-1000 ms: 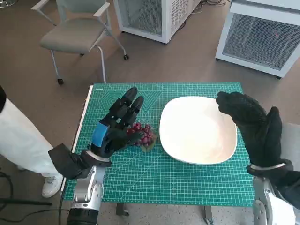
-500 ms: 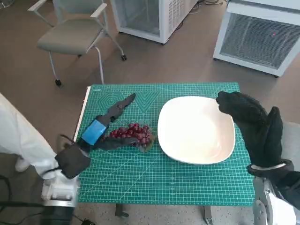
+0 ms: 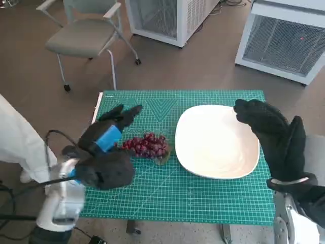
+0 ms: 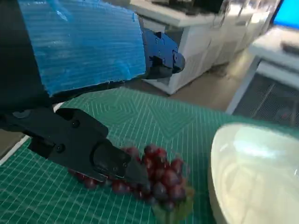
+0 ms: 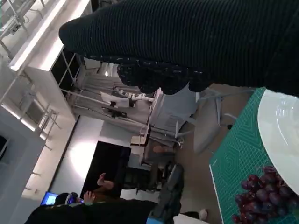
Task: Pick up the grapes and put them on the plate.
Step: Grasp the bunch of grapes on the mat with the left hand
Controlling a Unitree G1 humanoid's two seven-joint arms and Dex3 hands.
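A: Left hand (image 3: 109, 140)?
B: Sitting over the mat's (image 3: 203, 201) left part, fingers (image 4: 74, 144) apart and reaching toward the grapes (image 3: 148, 145). It is holding nothing. In the left wrist view a fingertip is lying right at the bunch, at its near edge; I cannot tell whether it is touching.

A: Right hand (image 3: 271, 137)?
B: Hanging over the plate's (image 3: 216, 145) right edge, glove upright, gripping nothing. Fingers are hardly showing in the right wrist view, just curling a bit along the glove; from the head view they are looking loose and apart, so released.

A: Grapes?
B: Lying on the mat, a dark red bunch with a bit of green at its end, between the left hand and the plate. Just beside the plate's left rim, not on it. The right wrist view is showing the same: bunch next to the rim.

A: Plate?
B: White, resting on the mat's right half, nothing sitting in it.

A: Around?
B: Mat is covering the table (image 3: 96, 109). A grey chair (image 3: 84, 38) is standing on the floor beyond it, two white cabinets (image 3: 287, 38) further back. A person in white (image 3: 18, 140) is showing at the left edge. More people are showing far off in the right wrist view, blurred.
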